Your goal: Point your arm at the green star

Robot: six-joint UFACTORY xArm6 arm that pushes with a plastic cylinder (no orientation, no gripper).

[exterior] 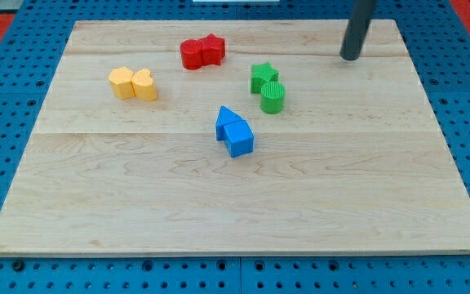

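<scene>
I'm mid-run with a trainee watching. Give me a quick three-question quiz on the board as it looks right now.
1. True or false: my tip is touching the green star.
2. Which block sits directly against the green star on its lower right? A) the green cylinder B) a red block C) a yellow block
3. Fill in: from my tip, the green star lies toward the view's ____.

Key
1. False: my tip stands apart from it, near the board's top right edge.
2. A
3. left, and slightly toward the bottom.
</scene>
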